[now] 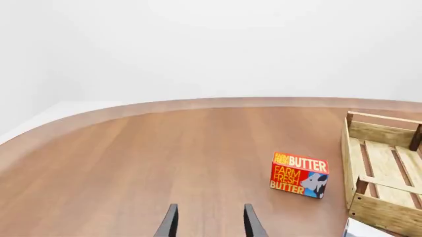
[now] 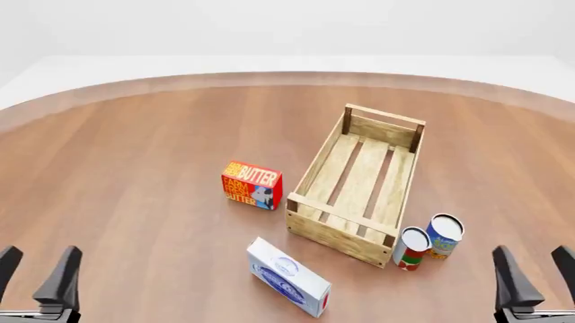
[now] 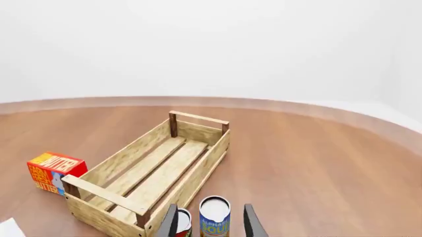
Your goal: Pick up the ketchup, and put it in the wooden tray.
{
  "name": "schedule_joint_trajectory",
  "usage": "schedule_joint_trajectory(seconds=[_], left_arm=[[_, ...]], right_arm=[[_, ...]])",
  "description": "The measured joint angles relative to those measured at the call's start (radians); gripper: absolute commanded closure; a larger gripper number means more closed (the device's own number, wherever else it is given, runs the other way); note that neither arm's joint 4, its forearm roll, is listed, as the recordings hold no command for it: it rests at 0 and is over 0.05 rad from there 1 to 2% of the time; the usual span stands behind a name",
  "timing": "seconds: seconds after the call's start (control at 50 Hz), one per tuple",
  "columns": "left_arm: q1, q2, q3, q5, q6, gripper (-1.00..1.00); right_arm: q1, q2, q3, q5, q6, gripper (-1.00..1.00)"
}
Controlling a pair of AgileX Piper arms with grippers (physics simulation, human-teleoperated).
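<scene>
2 grippers sit at the near edge of the table in the front view, the left gripper (image 2: 36, 272) at 7 o'clock of the scene and the right gripper (image 2: 537, 276) at 5 o'clock. Each has its fingers spread wide with nothing between them. The left wrist view shows the left gripper (image 1: 211, 224) over bare table (image 1: 132, 163), and the right wrist view shows the right gripper (image 3: 211, 222) parted the same way. The wooden tray (image 2: 310, 171) lies a little right of the table's middle, its long axis running from about 7 o'clock to 1 o'clock. A red butter box (image 2: 252, 186) stands at 9 o'clock of the tray, near it but apart. A white-and-blue carton (image 2: 287, 276) lies flat at 7 o'clock of the tray's near end. 2 upright cans stand just beside the tray's near right corner, at 5 o'clock of it. They are a red-and-green can (image 2: 413, 248) with a white top and a blue can (image 2: 444, 236), very close together. As for the ketchup, none of the 3 views shows a red bottle with a white cap, so I cannot tell where it is.
</scene>
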Motion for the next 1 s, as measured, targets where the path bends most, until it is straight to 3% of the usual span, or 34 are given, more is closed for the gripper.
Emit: schedule_joint_trajectory(seconds=[0.28, 0.6, 1.0], left_arm=[[0.000, 0.003, -0.002, -0.001, 0.000, -1.00], [0.000, 0.004, -0.002, -0.001, 0.000, -1.00], [0.000, 0.004, -0.003, -0.001, 0.000, -1.00]], right_arm=[[0.011, 0.090, -0.001, -0.061, -0.008, -1.00], [0.095, 0.276, -0.006, -0.190, -0.049, -1.00], [0.359, 0.545, -0.108, -0.277, -0.087, -1.00]])
